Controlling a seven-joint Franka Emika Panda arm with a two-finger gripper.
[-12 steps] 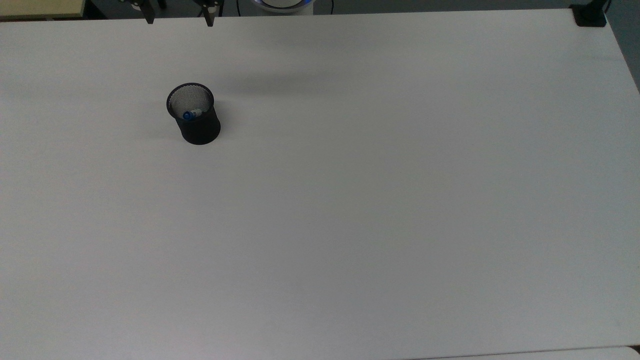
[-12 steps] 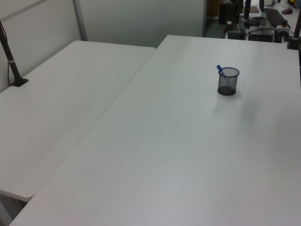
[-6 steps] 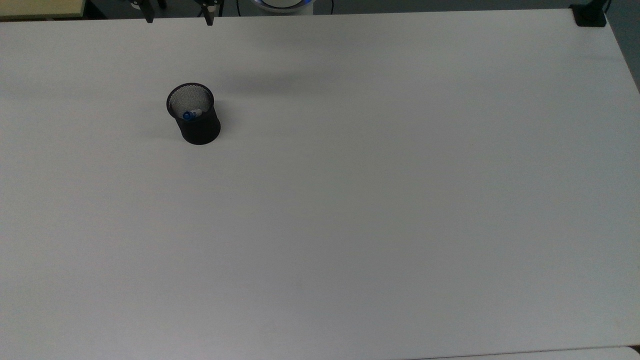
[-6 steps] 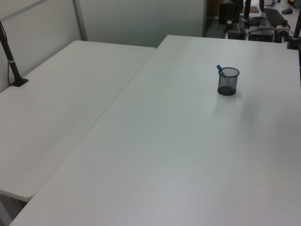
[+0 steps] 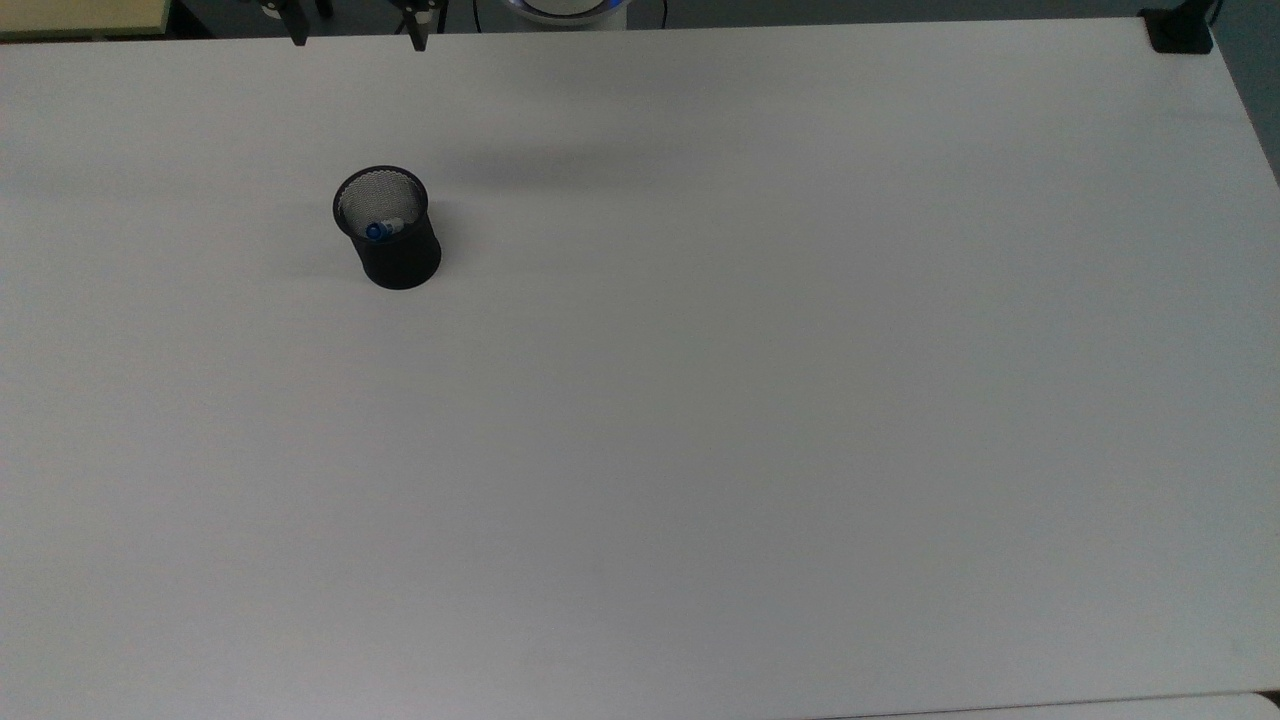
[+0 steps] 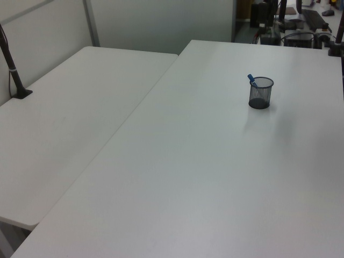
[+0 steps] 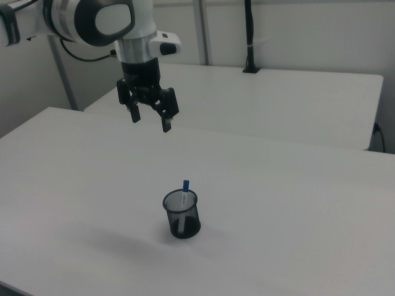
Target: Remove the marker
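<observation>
Hovering high in the upper left of the right view, the hand (image 7: 150,116) hangs well above the white table (image 7: 296,203), fingers spread apart, nothing between them. In the top view its two fingertips (image 5: 298,38) poke in at the top edge, upper left of frame.

Marker (image 7: 185,186) stands inside the black mesh pen cup (image 7: 182,216), leaning on the rim, blue cap up and poking just above the rim. Top view: cup (image 5: 400,255) sits in the upper left quarter, blue cap (image 5: 374,231) against the near-left inner wall. Left view: cup (image 6: 260,95) at upper right, marker (image 6: 251,80) tilted toward the left view's left.

Task judged not started; the hand is well apart from the cup, up and to the right view's left of it.

Risks:
- Only a short bit of cap clears the rim, so a finger could land on the rim on descent and tip or shove the light cup.
- Marker is tilted; a straight vertical pinch may catch just the cap edge and slip.
- Lifting at an angle could drag the barrel on the mesh and pull the cup along.
- Cap is smooth and round, so a shallow grip may drop it.
</observation>
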